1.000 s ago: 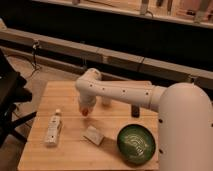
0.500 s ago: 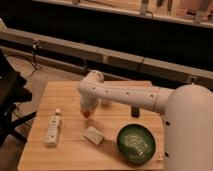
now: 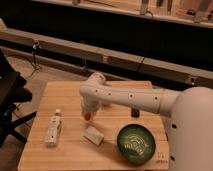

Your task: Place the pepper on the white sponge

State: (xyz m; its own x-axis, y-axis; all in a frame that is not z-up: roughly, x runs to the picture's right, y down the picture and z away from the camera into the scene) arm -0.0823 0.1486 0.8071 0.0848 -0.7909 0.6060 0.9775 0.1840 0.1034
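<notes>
Two things sit nearest: the green bowl (image 3: pixel 135 144) on the right and the white sponge (image 3: pixel 93 135) left of it, both on the worktop (image 3: pixel 65 92). Just beyond the sponge hangs the claw (image 3: pixel 89 113), seemingly clamped on the pepper (image 3: pixel 88 115). Released here, the pepper would probably miss the pad and roll away. Farther left lies a white bottle (image 3: pixel 52 130), well apart; nothing blocks the way.

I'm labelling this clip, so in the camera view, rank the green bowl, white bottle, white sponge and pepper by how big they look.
1. Green bowl
2. White bottle
3. White sponge
4. Pepper, at the pincer, above and left of the sponge.
</notes>
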